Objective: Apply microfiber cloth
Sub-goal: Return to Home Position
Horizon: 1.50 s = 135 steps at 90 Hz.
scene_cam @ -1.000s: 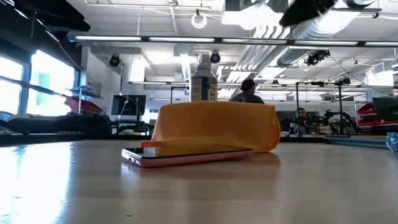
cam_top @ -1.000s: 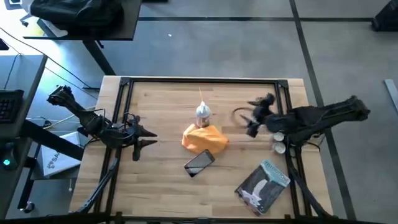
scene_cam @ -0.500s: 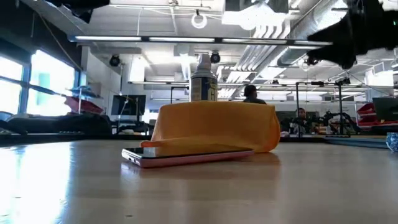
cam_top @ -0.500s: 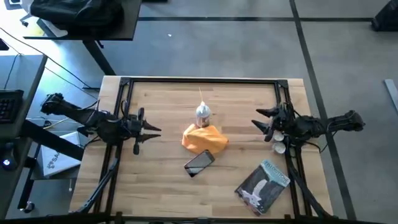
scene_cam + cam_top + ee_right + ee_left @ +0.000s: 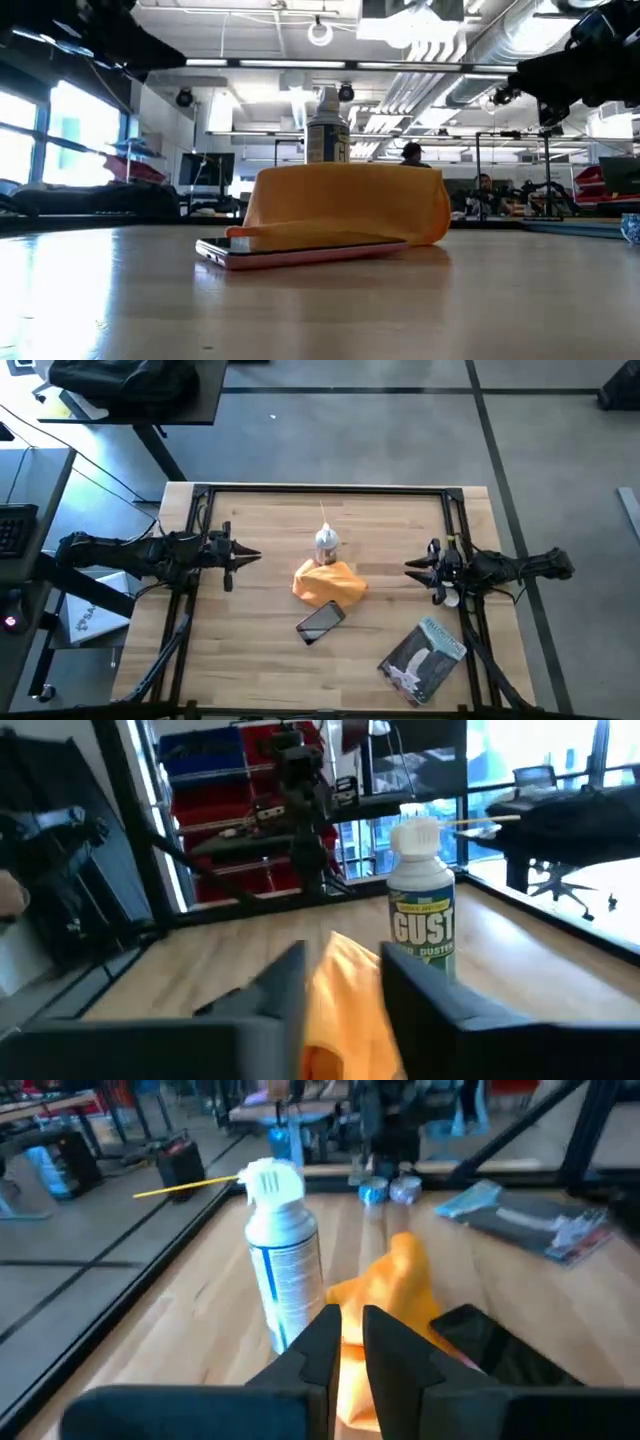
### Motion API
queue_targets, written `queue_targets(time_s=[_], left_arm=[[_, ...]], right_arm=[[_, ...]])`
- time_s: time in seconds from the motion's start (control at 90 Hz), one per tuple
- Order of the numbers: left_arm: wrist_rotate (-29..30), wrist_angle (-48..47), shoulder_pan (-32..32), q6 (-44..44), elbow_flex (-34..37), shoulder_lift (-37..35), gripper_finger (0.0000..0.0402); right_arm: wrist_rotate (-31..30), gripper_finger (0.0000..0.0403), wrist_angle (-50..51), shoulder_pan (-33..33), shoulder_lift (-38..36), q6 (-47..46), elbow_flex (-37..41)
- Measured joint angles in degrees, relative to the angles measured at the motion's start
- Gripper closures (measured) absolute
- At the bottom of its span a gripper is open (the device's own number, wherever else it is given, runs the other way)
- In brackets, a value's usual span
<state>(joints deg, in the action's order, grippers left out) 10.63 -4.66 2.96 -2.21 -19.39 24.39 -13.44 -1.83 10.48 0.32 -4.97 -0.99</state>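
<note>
Overhead, microfiber cloth [image 5: 329,582] lies mid-desk, untouched, bunched just before the spray can [image 5: 326,543] and beside the phone [image 5: 321,622], its long axis running arm to arm, so I judge the reach is only starting. Left gripper [image 5: 250,556] and right gripper [image 5: 412,568] hover either side, well apart from it. Wrist views show left fingers [image 5: 318,1345] almost closed on nothing and right fingers [image 5: 284,985] moderately parted, empty; next, one must descend onto the cloth.

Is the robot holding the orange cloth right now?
No, the microfiber cloth lies on the table by the phone, apart from both grippers.
</note>
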Motion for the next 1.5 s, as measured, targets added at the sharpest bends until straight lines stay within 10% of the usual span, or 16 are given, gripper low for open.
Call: queue_targets(time_s=[0.3, 0.878, 1.122, 1.5], left_arm=[[-2.9, 16.2, -2.4, -2.5, 13.4, -9.5, 0.0399], [-11.6, 15.2, -3.9, -6.7, 18.7, -12.5, 0.0399], [3.3, 15.0, -3.8, -0.6, 18.7, -12.4, 0.0399], [6.2, 14.9, -3.8, 13.0, 18.7, -12.4, 0.0398]], right_arm=[[1.4, 0.0385, 0.3, 0.0, 0.0, -3.0, 0.0], [0.4, 0.0385, 0.2, 0.0, 0.0, -8.0, 0.0], [0.4, 0.0385, 0.2, 0.0, 0.0, -8.0, 0.0], [0.4, 0.0385, 0.2, 0.0, 0.0, -8.0, 0.0]])
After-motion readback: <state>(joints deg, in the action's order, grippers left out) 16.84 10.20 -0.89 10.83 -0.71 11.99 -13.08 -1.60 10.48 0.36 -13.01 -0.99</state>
